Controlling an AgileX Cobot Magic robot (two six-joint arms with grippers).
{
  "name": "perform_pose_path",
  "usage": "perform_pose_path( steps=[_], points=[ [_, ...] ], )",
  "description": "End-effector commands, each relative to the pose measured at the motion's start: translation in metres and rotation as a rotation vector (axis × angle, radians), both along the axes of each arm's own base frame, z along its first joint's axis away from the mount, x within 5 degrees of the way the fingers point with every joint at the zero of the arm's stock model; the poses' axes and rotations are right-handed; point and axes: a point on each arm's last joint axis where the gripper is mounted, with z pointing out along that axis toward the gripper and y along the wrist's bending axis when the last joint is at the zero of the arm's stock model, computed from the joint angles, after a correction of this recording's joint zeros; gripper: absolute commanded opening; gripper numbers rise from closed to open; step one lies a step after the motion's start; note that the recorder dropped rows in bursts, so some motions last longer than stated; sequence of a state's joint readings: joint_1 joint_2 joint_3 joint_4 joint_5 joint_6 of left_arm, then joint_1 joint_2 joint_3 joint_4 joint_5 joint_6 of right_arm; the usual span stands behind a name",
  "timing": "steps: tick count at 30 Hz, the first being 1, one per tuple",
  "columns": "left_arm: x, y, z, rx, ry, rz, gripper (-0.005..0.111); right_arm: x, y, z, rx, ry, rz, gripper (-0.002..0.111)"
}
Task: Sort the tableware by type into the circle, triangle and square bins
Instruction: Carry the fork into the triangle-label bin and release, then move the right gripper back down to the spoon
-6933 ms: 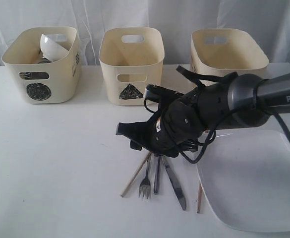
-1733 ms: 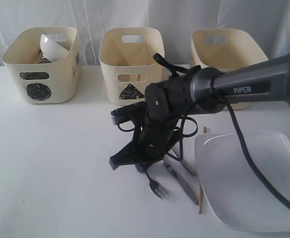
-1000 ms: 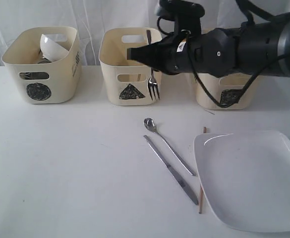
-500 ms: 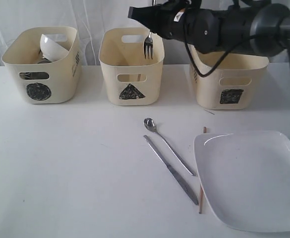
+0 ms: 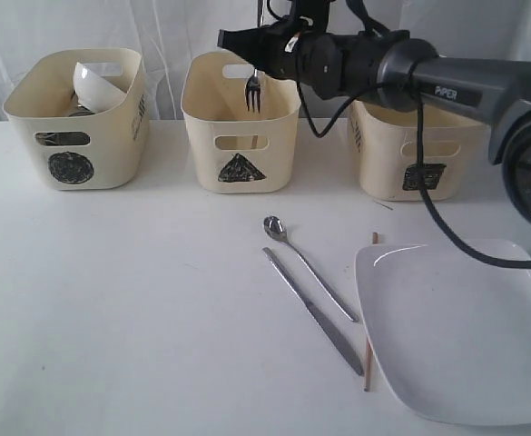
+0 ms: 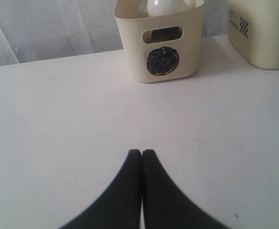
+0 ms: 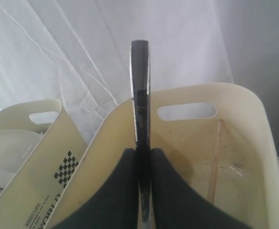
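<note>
Exterior view: right hand [image 5: 261, 41] grips the fork [image 5: 253, 93], tines down, over the triangle bin [image 5: 201, 168]. Left wrist view: left hand [image 6: 142, 155] clenched, empty, above the counter [image 6: 58, 119]. Right wrist view: fork handle pinched; a chopstick [image 7: 214, 157] inside that bin.

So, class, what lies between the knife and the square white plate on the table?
In the exterior view, the spoon and a thin wooden chopstick lie between the knife and the plate, the chopstick close beside the plate's edge.
</note>
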State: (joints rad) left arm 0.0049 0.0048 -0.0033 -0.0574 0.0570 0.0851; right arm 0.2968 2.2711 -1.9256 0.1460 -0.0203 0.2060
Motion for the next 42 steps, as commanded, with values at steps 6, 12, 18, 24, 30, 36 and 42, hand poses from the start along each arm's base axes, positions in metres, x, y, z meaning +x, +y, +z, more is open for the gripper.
perform_pose_path(
  steps=[6, 12, 18, 24, 30, 36, 42],
  points=[
    [0.0, 0.0, -0.001, -0.003, -0.004, 0.005, 0.0, 0.005, -0.005, 0.005, -0.08, -0.015, 0.013, 0.019],
    [0.0, 0.0, -0.001, -0.003, -0.004, 0.005, 0.0, -0.004, -0.006, 0.016, -0.089, 0.066, 0.029, 0.035],
    [0.0, 0.0, -0.001, -0.003, -0.004, 0.005, 0.0, -0.02, -0.009, 0.038, -0.161, 0.142, 0.072, 0.035],
    [0.0, 0.0, -0.001, -0.003, -0.004, 0.005, 0.0, -0.051, -0.018, 0.052, -0.216, 0.182, 0.095, 0.035],
    [0.0, 0.0, -0.001, -0.003, -0.004, 0.005, 0.0, -0.098, -0.031, 0.041, -0.28, 0.268, 0.121, 0.035],
    [0.0, 0.0, -0.001, -0.003, -0.004, 0.005, 0.0, -0.146, -0.043, 0.014, -0.424, 0.417, 0.213, 0.035],
    [0.0, 0.0, -0.001, -0.003, -0.004, 0.005, 0.0, -0.153, -0.046, -0.02, -0.527, 0.532, 0.262, 0.035]
  ],
)
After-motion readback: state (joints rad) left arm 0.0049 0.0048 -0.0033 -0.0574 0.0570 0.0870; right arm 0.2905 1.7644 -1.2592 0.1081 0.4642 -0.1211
